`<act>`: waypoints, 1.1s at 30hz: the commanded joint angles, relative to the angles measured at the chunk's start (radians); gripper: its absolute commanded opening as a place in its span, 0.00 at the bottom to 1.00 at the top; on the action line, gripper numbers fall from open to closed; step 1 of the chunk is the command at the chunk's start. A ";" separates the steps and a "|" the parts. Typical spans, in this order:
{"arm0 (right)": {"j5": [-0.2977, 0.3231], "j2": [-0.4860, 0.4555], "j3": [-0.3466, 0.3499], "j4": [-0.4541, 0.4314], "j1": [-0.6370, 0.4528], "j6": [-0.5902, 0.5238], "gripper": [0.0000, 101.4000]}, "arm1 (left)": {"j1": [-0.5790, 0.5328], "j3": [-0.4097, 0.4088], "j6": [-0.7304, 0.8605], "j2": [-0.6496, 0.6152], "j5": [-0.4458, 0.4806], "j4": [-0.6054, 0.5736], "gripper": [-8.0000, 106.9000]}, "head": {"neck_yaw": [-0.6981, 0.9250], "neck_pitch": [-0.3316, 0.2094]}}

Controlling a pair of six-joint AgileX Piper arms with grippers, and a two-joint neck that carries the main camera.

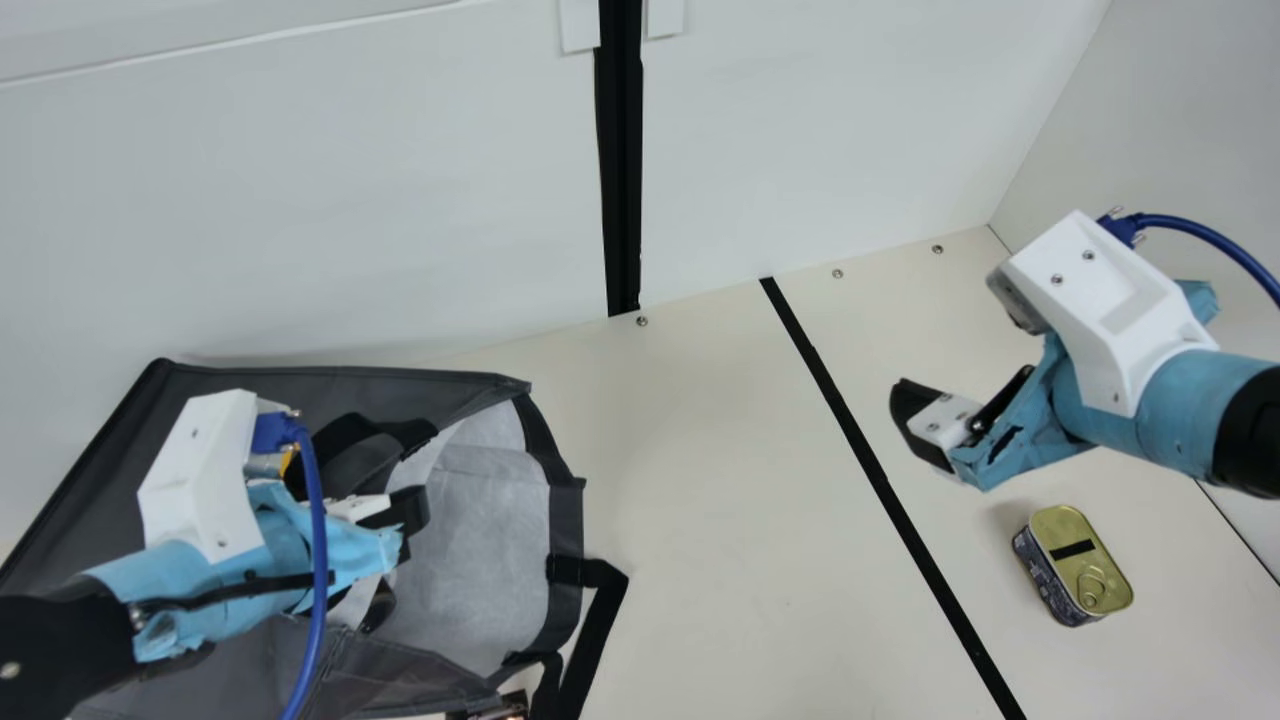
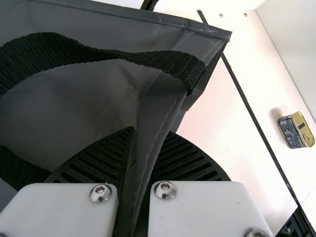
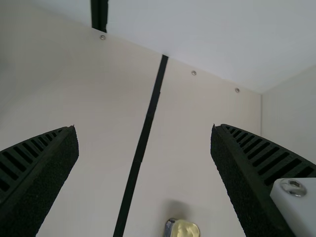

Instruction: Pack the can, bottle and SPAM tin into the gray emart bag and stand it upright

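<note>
Left hand (image 1: pixel 408 528) pinches dark-gray, black-strapped fabric bag (image 1: pixel 470 388), lying by tabletop's (image 1: pixel 700 480) back edge. Right hand (image 1: pixel 922 425) wide, near gold-lidded, rounded-rectangular metal tin (image 1: pixel 1072 528), toward right edge.

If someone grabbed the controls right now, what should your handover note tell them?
Left gripper: shut on a fold of the gray emart bag.
Right gripper: open and empty, above the table.
Things: the bag lies on its side; the SPAM tin is on the table, outside it.
Done: can't tell whether can and bottle are packed.
Left: check those, pack the tin, stand the bag upright.
</note>
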 commanded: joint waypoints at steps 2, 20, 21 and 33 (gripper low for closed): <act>-0.009 -0.009 -0.006 -0.115 0.011 0.105 0.94 | 0.000 0.000 0.000 0.000 0.000 0.000 0.00 | -0.002 -0.023; 0.102 -0.066 -0.037 -0.449 0.094 0.505 0.94 | 0.000 0.000 0.000 0.000 0.000 0.000 0.00 | -0.002 -0.023; 0.112 -0.070 -0.038 -0.463 0.100 0.521 0.94 | 0.000 0.000 0.000 0.000 0.000 0.000 0.00 | -0.002 -0.023; 0.164 -0.123 0.007 -0.547 0.114 0.634 0.94 | 0.000 0.000 0.000 0.000 0.000 0.000 0.00 | -0.002 -0.023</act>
